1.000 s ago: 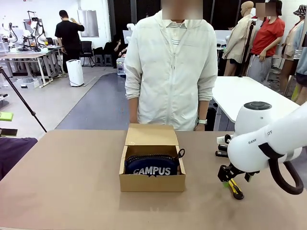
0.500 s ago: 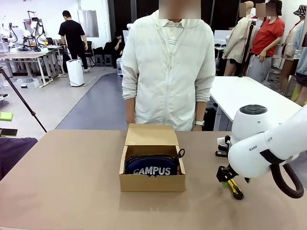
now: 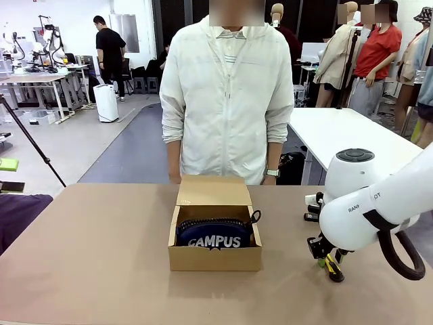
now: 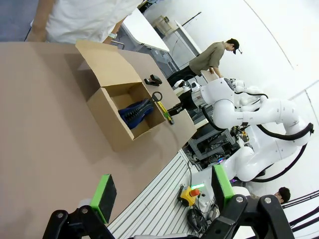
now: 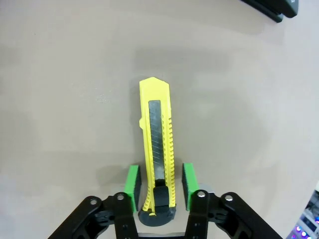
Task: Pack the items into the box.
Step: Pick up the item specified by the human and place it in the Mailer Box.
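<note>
Box: the tan cardboard box (image 3: 214, 258) sits in the middle of the surface (image 3: 88, 250), front wall toward the robot. Its lid flap (image 3: 213, 191) is swung open and leans back toward the person (image 3: 226, 101).
Pouch: the navy pouch (image 3: 215, 235) lies inside the box and nearly spans its width. The white "CAMPUS" lettering faces the robot's side, the zip runs along the top, and a dark pull loop pokes up at the box's right rear corner.
Knife: the yellow-and-black utility knife (image 5: 156, 144) lies flat on the bare surface, outside the box and well off to its right. In the right wrist view it runs lengthways up from between the fingers, with the black end lowest.
Right gripper: the right gripper (image 5: 159, 181) is down at the surface, straddling the knife's rear end. Its green pads (image 5: 132, 181) stand one on each side of the handle, set narrow. A slim gap shows on one side, so it is not clamped.
Left gripper: the left gripper (image 4: 163, 191) is spread wide with nothing between its pads. It is held well apart from the box, looking across the surface at it.
Person: stands at the far side just behind the open flap, arms hanging, in a pale zip jacket with a watch on one wrist.
Black object: a small black object (image 3: 311, 217) rests on the surface beyond the right gripper, apart from the knife.
</note>
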`<state>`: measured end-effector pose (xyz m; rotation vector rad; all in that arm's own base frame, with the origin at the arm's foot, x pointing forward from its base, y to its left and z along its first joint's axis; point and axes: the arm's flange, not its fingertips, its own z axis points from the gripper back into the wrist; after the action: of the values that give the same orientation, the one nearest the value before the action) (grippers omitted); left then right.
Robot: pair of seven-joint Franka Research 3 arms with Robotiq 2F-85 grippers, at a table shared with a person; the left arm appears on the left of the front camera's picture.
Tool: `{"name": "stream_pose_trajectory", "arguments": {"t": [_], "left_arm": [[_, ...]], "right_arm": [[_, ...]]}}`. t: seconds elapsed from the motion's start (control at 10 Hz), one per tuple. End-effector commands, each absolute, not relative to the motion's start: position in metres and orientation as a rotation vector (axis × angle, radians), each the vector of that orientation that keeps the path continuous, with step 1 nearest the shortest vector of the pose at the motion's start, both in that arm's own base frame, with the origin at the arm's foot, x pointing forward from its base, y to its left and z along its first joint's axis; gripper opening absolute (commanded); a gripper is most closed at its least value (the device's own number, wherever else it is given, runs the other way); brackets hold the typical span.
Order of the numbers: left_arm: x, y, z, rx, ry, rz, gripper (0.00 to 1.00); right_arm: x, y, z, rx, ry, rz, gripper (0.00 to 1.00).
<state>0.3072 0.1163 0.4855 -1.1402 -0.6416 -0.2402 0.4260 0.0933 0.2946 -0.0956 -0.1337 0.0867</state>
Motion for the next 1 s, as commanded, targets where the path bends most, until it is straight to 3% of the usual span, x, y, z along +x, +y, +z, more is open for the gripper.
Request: {"name": "stream_pose_trajectory", "arguments": {"t": [0.0, 0.5, 0.9], "left_arm": [[0.306, 0.118, 0.486, -1.141, -0.651, -0.261, 1.00], [0.306, 0.118, 0.486, -1.141, -0.651, -0.261, 1.00], [0.306, 0.118, 0.486, -1.141, -0.651, -0.261, 1.00]], "right_arm": [[0.435, 0.093, 0.292, -0.050, -0.103, 0.058, 0.00], [0.432, 0.091, 0.293, -0.023, -0.092, 0.051, 0.00], [0.415, 0.107, 0.397, 0.048, -0.153, 0.202, 0.00]]}}
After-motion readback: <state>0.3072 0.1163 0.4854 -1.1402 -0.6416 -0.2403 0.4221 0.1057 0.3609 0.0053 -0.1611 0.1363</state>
